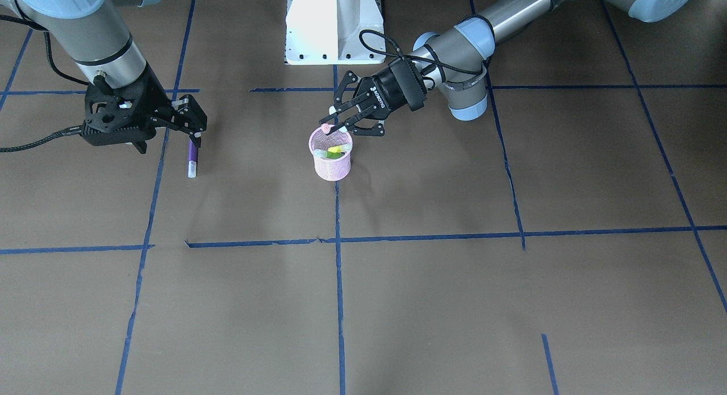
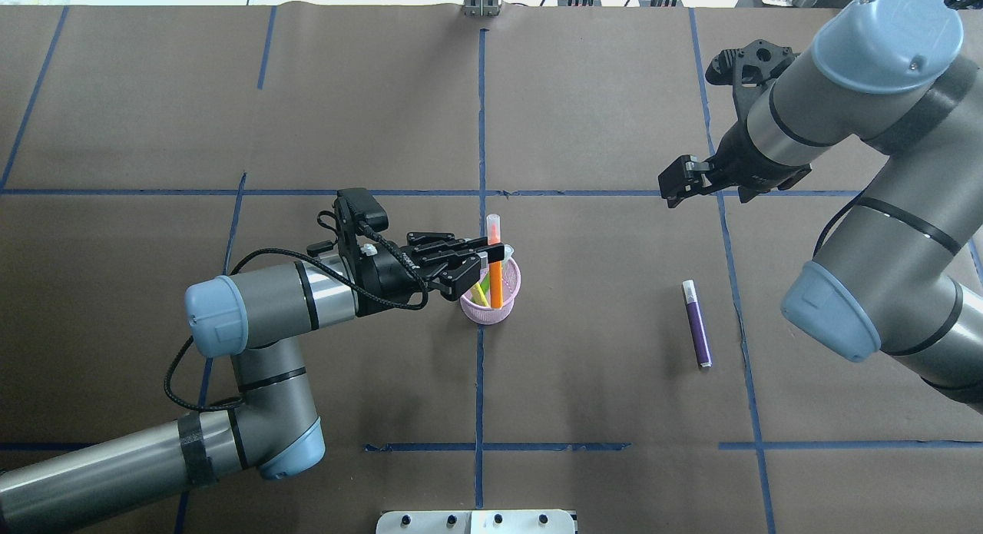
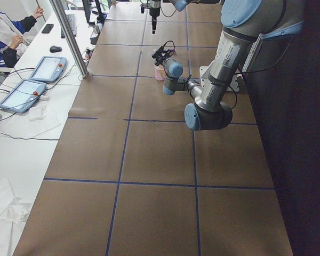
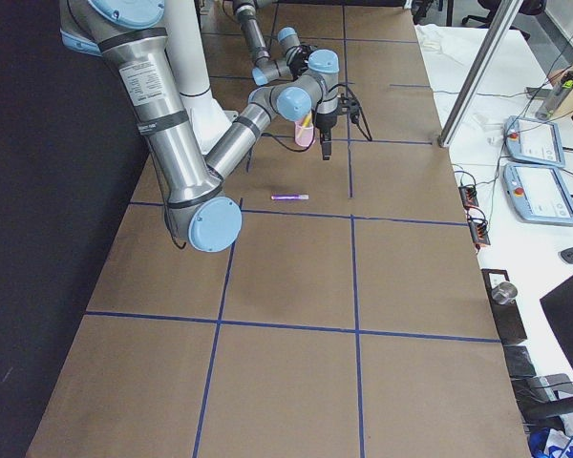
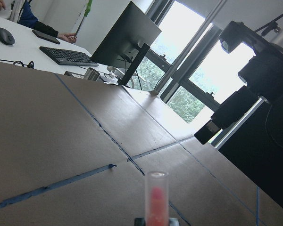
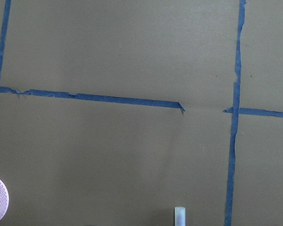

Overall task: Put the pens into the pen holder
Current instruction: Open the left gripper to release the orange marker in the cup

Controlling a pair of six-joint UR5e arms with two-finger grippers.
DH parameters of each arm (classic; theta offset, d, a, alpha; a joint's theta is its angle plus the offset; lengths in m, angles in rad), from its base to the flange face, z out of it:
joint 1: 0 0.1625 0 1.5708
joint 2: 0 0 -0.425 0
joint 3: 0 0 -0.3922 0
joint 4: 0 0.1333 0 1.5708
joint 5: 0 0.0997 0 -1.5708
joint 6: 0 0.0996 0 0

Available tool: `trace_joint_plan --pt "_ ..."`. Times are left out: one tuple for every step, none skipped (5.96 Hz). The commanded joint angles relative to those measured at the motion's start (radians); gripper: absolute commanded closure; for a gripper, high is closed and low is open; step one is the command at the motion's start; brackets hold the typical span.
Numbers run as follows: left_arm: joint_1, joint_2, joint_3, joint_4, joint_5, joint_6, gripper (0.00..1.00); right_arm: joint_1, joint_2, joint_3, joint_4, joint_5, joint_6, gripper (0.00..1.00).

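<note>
Pens, overhead view: the orange pen (image 2: pixel 495 271) is clamped between the fingers of the left pincer (image 2: pixel 491 257). Its pale cap sticks out past them and its lower end sits inside the rim of the pen holder (image 2: pixel 491 317), right under that pincer. The green pen (image 2: pixel 479 294) leans inside the holder. The purple pen (image 2: pixel 697 324) lies flat on the tabletop (image 2: pixel 599 380), well apart from the right pincer (image 2: pixel 680 182), on the robot's side of it.
Right pincer, front-facing view: spread wide, holding nothing. From here the purple pen seems to lie just below its fingertips, a closeness the overhead view does not bear out.
Pen holder, front-facing view: its mouth shows the green pen and a pale cap, with the left pincer at the rim.
Orange pen, left wrist view: only the translucent cap, upright at the bottom edge.
Purple pen, right wrist view: only its cap at the bottom edge, with a sliver of the pen holder in the lower left corner.
Purple pen, right side view: flat on the tabletop, with the holder farther off.
</note>
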Motion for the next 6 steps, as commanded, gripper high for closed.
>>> trace_joint_plan --pt "-0.014 -0.013 0.03 0.011 0.003 0.003 1.0 -0.001 0.0 0.0 0.0 0.0 0.0 0.0" --pt "-0.014 -0.015 0.047 0.011 0.005 0.003 1.0 0.001 -0.002 0.0 0.0 0.0 0.0 0.0" --pt "-0.012 -0.018 0.062 0.011 0.005 0.002 1.0 0.001 -0.003 0.0 0.0 0.0 0.0 0.0" --pt "-0.002 -0.018 0.075 0.011 0.005 0.002 1.0 0.001 -0.003 0.002 0.0 0.0 0.0 0.0" --pt "0.011 -0.018 0.086 0.011 0.006 0.003 1.0 0.001 -0.005 0.002 0.0 0.0 -0.002 0.0" --pt "0.023 -0.018 0.087 0.011 0.018 0.003 0.97 0.002 -0.005 0.002 0.0 0.0 -0.002 0.0"
